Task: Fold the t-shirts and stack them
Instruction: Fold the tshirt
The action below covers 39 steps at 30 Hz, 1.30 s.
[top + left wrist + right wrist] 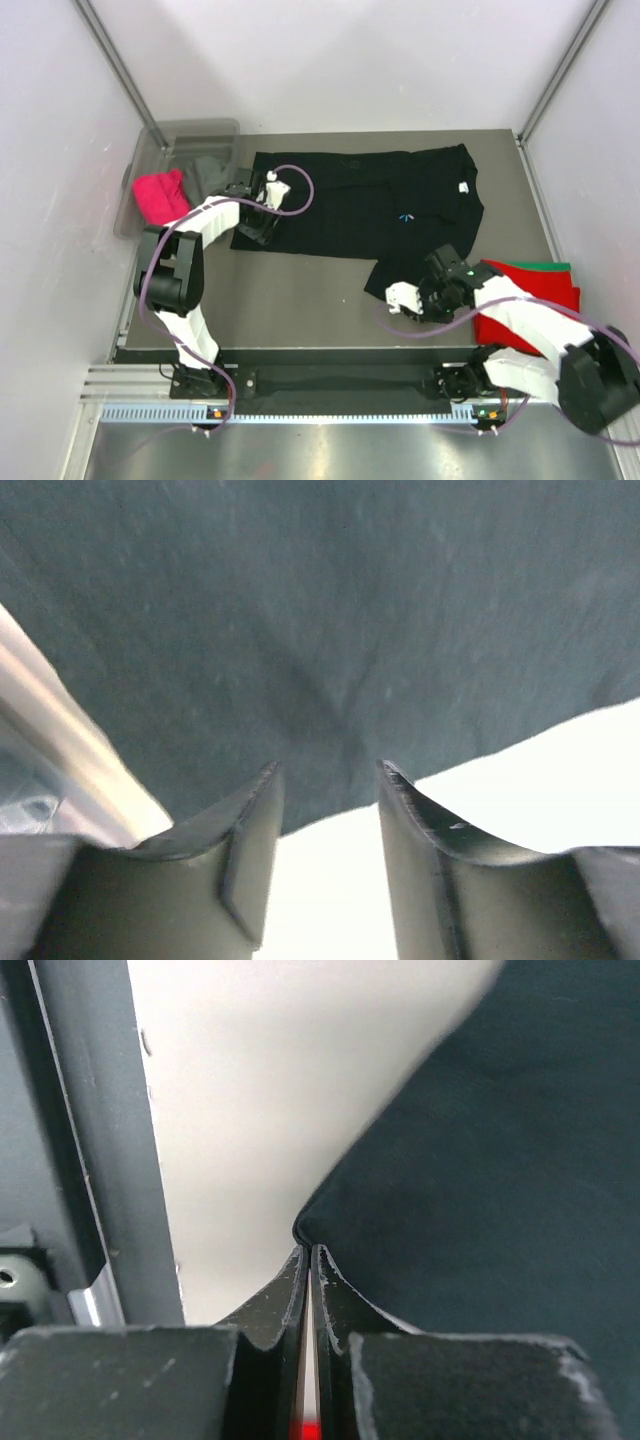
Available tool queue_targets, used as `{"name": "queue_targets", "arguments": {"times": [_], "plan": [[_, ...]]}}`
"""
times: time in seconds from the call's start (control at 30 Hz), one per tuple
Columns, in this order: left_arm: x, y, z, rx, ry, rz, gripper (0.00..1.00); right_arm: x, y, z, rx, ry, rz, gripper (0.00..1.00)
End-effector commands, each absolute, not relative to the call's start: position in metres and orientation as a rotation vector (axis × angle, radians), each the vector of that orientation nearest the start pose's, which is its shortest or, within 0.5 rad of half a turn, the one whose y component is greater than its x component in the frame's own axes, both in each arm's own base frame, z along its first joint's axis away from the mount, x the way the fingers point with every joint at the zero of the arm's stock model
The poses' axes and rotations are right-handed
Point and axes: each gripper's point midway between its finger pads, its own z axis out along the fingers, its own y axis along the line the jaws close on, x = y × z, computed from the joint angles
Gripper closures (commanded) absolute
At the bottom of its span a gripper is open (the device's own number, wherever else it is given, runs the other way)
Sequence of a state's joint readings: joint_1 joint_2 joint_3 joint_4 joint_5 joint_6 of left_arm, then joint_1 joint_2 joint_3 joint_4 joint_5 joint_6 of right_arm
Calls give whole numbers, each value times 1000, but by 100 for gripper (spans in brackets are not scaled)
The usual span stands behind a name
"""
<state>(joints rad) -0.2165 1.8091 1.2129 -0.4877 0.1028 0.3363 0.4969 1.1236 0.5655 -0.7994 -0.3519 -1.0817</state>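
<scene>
The right gripper (308,1252) pinches the black shirt's (370,205) near corner, beside the red shirt (556,285). The black shirt lies spread across the table (300,305). Farther back, the left gripper (330,772) hangs spread over its left edge.

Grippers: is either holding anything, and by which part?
Right gripper pinches a folded edge of the black t-shirt, near side. Left gripper open, holding nothing.
</scene>
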Motion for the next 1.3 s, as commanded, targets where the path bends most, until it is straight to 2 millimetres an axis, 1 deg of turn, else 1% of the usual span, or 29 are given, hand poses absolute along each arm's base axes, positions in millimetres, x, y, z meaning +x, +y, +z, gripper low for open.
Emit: {"name": "queue_targets", "arguments": {"times": [0.0,0.03,0.1,0.17,0.2,0.23,0.27,0.3,0.37,0.43,0.5,0.63,0.8,0.93,1.07,1.13,1.2,1.23,1.27], "plan": [[381,-79,46,877,2594,-45,48,155,121,69,-1917,1860,349,100],[381,-78,45,877,2613,-36,46,160,123,84,-1851,1845,321,100],[376,-73,40,901,2644,-13,45,164,123,93,-1797,1854,300,100],[375,-66,36,929,2647,30,48,167,125,101,-1740,1869,300,100],[371,-65,31,952,2667,29,49,167,124,100,-1729,1875,298,100],[371,-64,30,967,2673,31,54,168,125,102,-1707,1877,298,100],[370,-62,28,991,2681,44,56,171,126,104,-1688,1864,288,100],[365,-61,22,1006,2715,37,57,172,126,105,-1681,1864,283,100],[365,-49,20,1044,2729,120,60,172,126,105,-1676,1868,279,100],[364,-39,20,1075,2736,195,60,173,125,106,-1672,1864,272,100],[366,-35,24,1114,2718,230,59,173,125,105,-1670,1861,269,100],[366,-31,34,1150,2716,261,57,172,124,102,-1675,1868,269,100],[357,-25,39,1200,2722,281,55,171,122,100,-1677,1872,260,100],[357,-22,30,1207,2732,299,55,172,123,100,-1670,1873,266,100],[362,-26,22,1200,2735,275,56,173,124,101,-1652,1875,267,100],[369,-27,17,1197,2725,280,62,175,123,102,-1637,1879,249,100],[370,-29,12,1200,2733,267,67,177,120,103,-1618,1886,229,100],[370,-29,10,1207,2739,262,73,178,119,104,-1608,1885,218,100],[368,-29,7,1210,2749,255,82,179,115,104,-1592,1899,206,100]]}}
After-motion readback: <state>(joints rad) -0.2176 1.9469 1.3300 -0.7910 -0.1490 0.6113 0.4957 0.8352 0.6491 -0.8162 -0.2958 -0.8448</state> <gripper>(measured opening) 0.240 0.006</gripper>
